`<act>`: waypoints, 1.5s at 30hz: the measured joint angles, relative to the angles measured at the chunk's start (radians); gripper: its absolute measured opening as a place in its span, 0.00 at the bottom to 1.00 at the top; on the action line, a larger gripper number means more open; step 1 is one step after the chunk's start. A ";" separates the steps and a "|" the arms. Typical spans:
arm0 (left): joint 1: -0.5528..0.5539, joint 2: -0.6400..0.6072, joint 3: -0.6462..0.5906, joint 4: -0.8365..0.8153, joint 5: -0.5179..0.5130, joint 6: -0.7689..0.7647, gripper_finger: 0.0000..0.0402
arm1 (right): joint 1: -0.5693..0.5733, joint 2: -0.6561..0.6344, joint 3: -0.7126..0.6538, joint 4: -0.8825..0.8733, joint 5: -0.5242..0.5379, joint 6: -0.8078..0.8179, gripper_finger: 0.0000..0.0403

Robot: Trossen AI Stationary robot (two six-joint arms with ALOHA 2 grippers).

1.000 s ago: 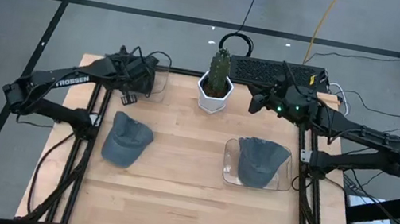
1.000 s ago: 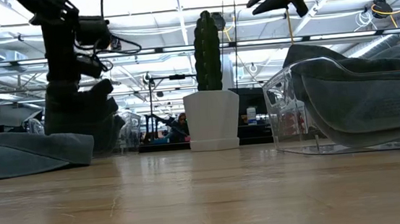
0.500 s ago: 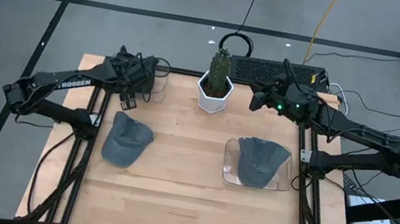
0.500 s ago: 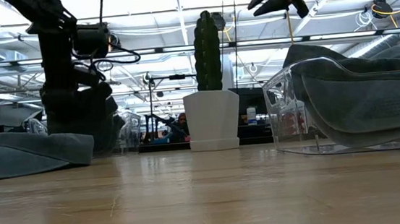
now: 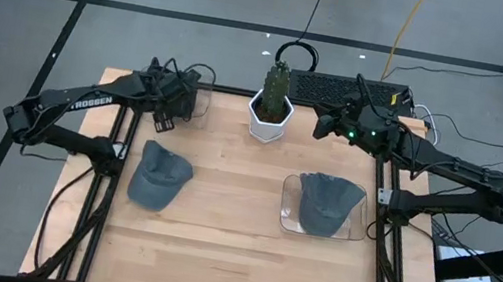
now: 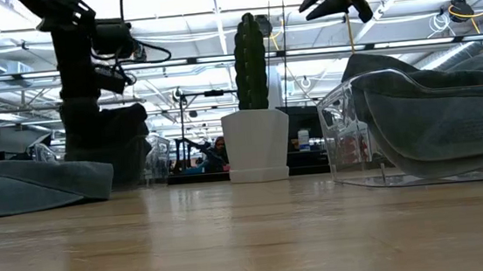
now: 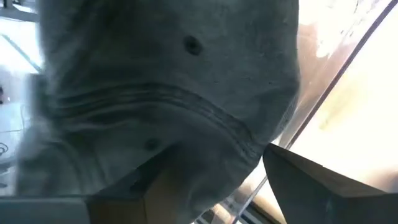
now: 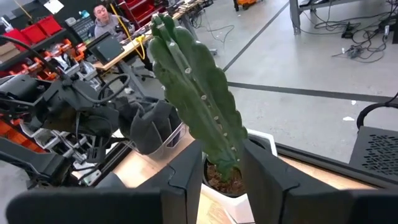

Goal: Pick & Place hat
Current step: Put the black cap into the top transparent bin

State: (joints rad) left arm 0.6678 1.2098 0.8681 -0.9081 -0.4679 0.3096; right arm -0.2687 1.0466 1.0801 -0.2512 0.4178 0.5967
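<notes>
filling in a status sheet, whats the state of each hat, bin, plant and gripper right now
left gripper: open, over the far-left bin
hat in far-left bin: released, inside
loose hat: flat on table
right bin: holds a hat
cactus: upright in pot
right gripper: raised, empty

Three grey hats point(image 5: 161, 175): two binned, one loose
</notes>
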 joint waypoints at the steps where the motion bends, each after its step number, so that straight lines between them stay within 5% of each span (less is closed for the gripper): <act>1: 0.002 0.000 0.015 -0.016 0.003 -0.001 0.59 | 0.000 0.000 0.000 0.000 0.000 0.004 0.24; 15: 0.044 -0.001 0.216 -0.102 -0.002 0.010 0.54 | 0.016 0.000 0.000 0.000 -0.003 0.049 0.24; 26: 0.273 0.033 0.078 -0.012 0.130 0.108 0.39 | 0.016 0.000 0.000 -0.001 -0.003 0.047 0.24; 40: 0.289 0.037 0.119 0.044 0.111 0.036 0.30 | -0.007 0.000 0.000 -0.008 0.000 0.046 0.24; 45: 0.272 0.000 0.208 0.002 0.229 -0.041 0.30 | -0.009 0.000 0.000 -0.008 0.002 0.043 0.24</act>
State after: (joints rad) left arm 0.9400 1.2094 1.0759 -0.9066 -0.2392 0.2691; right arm -0.2777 1.0466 1.0801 -0.2596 0.4194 0.6398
